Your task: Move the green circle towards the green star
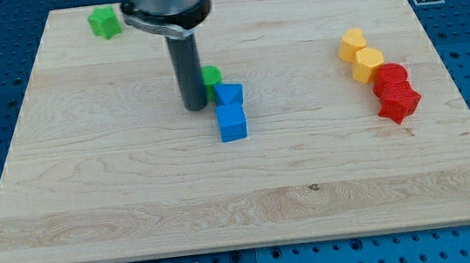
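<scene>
The green circle (212,75) sits near the board's upper middle, partly hidden behind the dark rod. My tip (196,107) rests on the board just left of and slightly below the green circle, close to it or touching; I cannot tell which. The green star (104,22) lies at the view's top left, far up-left of the circle and the tip.
Two blue blocks (229,95) (232,123) stand stacked in a column right of my tip, just below the green circle. At the view's right lie two yellow blocks (352,45) (368,63) and two red blocks (391,76) (399,102) in a diagonal row. The wooden board (137,203) has blue pegboard around it.
</scene>
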### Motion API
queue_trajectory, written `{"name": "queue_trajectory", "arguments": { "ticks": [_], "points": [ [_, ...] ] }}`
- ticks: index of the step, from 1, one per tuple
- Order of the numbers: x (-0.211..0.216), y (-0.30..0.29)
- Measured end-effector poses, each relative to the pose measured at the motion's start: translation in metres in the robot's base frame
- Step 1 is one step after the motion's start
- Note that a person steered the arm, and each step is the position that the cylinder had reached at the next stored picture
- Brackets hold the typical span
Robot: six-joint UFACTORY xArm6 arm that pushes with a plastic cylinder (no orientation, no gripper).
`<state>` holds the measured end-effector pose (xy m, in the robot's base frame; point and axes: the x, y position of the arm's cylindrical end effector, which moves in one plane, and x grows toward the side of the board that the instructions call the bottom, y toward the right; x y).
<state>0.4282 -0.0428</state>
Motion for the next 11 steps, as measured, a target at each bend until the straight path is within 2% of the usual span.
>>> {"name": "queue_trajectory", "arguments": {
  "ticks": [1, 2, 3, 4, 5, 6, 7, 8, 9, 11],
  "points": [
    [-0.039, 0.023],
    [-0.057, 0.024],
    [-0.019, 0.037],
    [-0.024, 0.088],
    [-0.063, 0.118],
    [-0.074, 0.092],
    [-0.074, 0.032],
    [-0.093, -0.023],
    [-0.106, -0.048],
    [-0.105, 0.032]
  ]
}}
